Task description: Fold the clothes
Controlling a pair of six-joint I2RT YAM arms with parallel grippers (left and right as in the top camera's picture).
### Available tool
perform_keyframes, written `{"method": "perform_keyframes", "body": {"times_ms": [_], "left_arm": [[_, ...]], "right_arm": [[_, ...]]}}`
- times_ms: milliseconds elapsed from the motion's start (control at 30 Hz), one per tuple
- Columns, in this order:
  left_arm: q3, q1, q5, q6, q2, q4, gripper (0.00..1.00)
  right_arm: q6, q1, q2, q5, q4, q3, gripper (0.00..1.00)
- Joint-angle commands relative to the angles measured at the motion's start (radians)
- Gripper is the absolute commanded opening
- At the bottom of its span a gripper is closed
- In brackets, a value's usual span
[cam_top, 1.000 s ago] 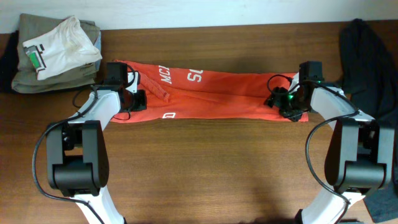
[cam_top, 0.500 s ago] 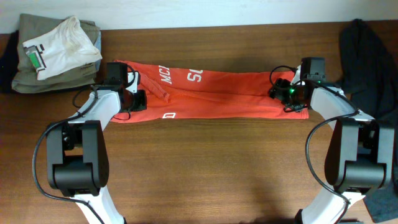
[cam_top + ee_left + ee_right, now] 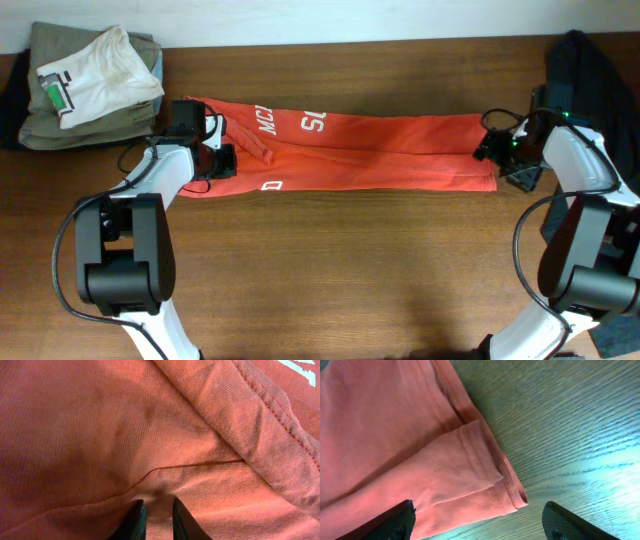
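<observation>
The red-orange T-shirt [image 3: 350, 150] with white lettering lies folded into a long band across the far half of the table. My left gripper [image 3: 222, 160] sits at its left end, slightly open over the cloth [image 3: 159, 510]. My right gripper [image 3: 512, 160] is open and empty at the shirt's right end, just off the hem. In the right wrist view the hem corner [image 3: 490, 485] lies flat on the wood between the spread fingers [image 3: 480, 522].
A white tee on olive folded pieces [image 3: 90, 85] sits at the far left corner. A dark garment [image 3: 590, 80] lies at the far right, close behind my right arm. Bare wood table [image 3: 330, 270] in front.
My right gripper let go of the shirt's right end and moved right, off the cloth; that end now lies flat and stretched out. The left gripper has not moved.
</observation>
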Motion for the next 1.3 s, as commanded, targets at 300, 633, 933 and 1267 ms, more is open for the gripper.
{"method": "perform_keyframes", "body": {"times_ms": [300, 633, 933, 1267], "left_arm": [[-0.007, 0.002, -0.004, -0.003, 0.043, 0.0, 0.19], [-0.007, 0.002, -0.004, -0.003, 0.043, 0.0, 0.19], [-0.007, 0.002, -0.004, -0.003, 0.043, 0.0, 0.19], [-0.007, 0.002, -0.004, -0.003, 0.043, 0.0, 0.19]], "right_arm": [[-0.021, 0.028, 0.019, -0.03, 0.076, -0.032, 0.6], [-0.047, 0.027, 0.019, 0.083, 0.116, -0.061, 0.7], [-0.096, 0.027, 0.066, 0.003, 0.177, -0.065, 0.6], [-0.096, 0.025, 0.066, 0.005, 0.207, -0.063, 0.25]]}}
